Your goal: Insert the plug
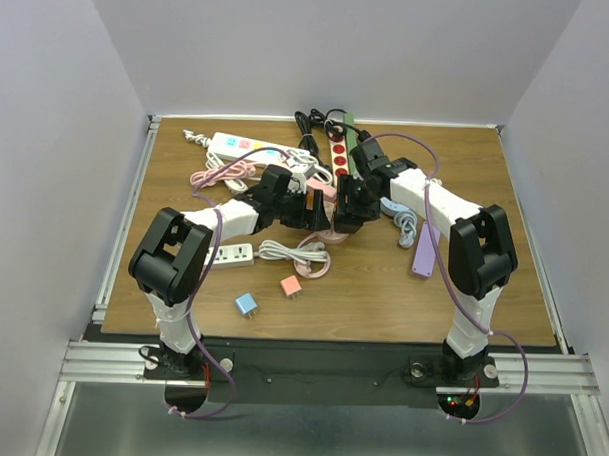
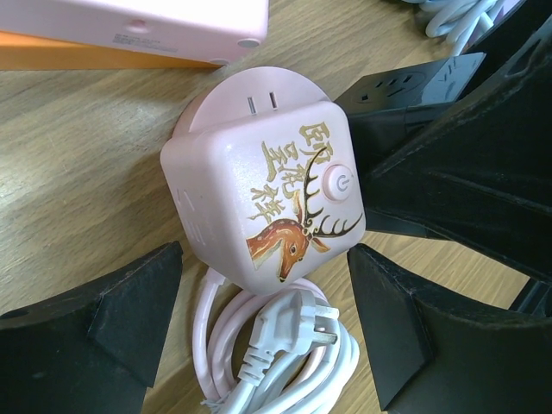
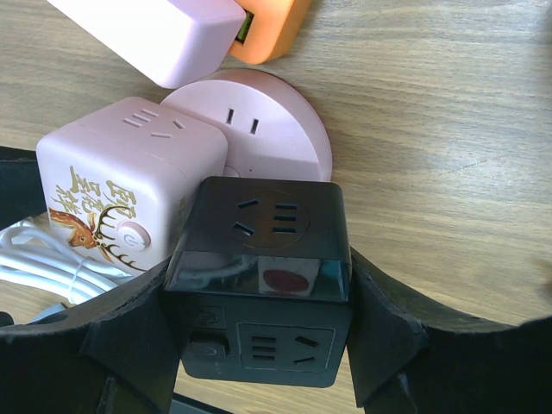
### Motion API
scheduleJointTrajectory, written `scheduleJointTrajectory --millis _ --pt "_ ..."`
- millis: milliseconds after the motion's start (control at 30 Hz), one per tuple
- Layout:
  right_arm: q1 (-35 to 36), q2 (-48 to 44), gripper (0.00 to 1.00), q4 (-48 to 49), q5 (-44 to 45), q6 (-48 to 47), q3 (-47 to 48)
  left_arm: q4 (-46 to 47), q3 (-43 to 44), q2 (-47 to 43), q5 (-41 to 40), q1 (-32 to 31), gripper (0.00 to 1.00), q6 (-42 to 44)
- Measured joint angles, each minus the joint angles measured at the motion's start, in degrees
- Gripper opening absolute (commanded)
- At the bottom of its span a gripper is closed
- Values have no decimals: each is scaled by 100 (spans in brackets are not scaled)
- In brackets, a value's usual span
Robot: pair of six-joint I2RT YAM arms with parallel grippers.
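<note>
A white three-pin plug (image 2: 289, 332) lies on a coil of white and pink cable, just below a pink cube socket (image 2: 267, 198) with a deer picture. My left gripper (image 2: 266, 263) is open and empty, with its fingers (image 2: 129, 319) on either side of the plug and the cube's lower edge. My right gripper (image 3: 259, 293) is shut on a black cube socket (image 3: 259, 259), held just above the table next to the pink cube (image 3: 121, 190). In the top view both grippers, left (image 1: 310, 203) and right (image 1: 347, 204), meet at the table's middle.
A pink strip (image 3: 155, 30) and an orange block (image 3: 267, 30) lie just beyond the cubes. White power strips (image 1: 242, 146) (image 1: 229, 253), a red-socket strip (image 1: 339, 159), a purple strip (image 1: 424, 254), a blue adapter (image 1: 246, 304) and an orange adapter (image 1: 290, 286) surround them.
</note>
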Motion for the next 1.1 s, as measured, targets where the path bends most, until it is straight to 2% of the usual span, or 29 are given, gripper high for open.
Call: scheduleJointTrajectory --millis 1100 --pt "0 -109 0 278 455 306 -275 -31 0 0 -44 -13 89 13"
